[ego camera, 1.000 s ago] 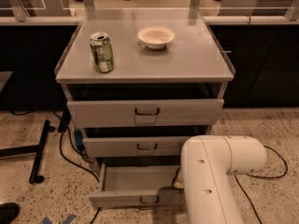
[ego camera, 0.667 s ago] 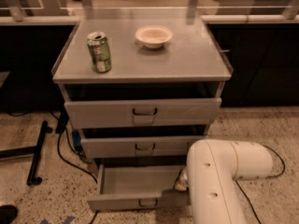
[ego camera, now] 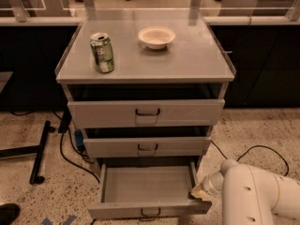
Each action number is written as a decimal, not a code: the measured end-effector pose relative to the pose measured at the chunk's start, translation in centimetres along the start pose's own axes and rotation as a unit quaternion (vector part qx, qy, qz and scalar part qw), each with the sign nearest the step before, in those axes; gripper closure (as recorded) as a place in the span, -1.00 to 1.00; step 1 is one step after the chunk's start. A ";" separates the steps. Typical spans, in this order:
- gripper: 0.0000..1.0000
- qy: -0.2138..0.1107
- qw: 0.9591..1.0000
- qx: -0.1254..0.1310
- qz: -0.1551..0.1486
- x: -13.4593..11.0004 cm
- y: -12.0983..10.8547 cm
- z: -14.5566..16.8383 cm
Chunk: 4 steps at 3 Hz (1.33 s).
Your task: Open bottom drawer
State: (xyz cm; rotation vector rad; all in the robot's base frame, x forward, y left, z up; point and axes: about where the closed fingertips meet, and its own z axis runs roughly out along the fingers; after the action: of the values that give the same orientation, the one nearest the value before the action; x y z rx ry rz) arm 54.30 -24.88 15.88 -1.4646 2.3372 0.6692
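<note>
The bottom drawer (ego camera: 145, 186) of the light grey cabinet is pulled out, showing a plain grey shallow tray with nothing in it. Its slim front (ego camera: 112, 210) carries a small black handle (ego camera: 150, 213) at the lower edge of the view. My gripper (ego camera: 199, 190) is at the drawer's right front corner, at the end of the white arm (ego camera: 258, 196) that comes in from the lower right. It looks pressed against the drawer's right side wall.
The middle drawer (ego camera: 146, 146) and top drawer (ego camera: 146, 112) stand slightly out. A green can (ego camera: 102, 52) and a white bowl (ego camera: 156, 36) sit on the cabinet top. Black cables (ego camera: 70, 149) and a black stand leg (ego camera: 40, 151) lie on the floor at left.
The view has not shifted and the cabinet sits in the same place. The white arm has dropped back to the lower right, uncovering more of the open bottom drawer.
</note>
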 end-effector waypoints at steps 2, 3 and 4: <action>-1.00 -0.011 1.000 0.001 0.001 0.3 0.7 -1.3; -1.00 -0.011 1.000 0.001 0.001 -0.4 1.2 -0.9; -1.00 -0.011 1.000 0.001 0.001 -0.7 1.6 -0.7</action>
State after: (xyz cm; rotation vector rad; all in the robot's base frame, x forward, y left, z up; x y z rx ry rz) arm 53.19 -24.16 17.13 -1.4460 2.3227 0.6788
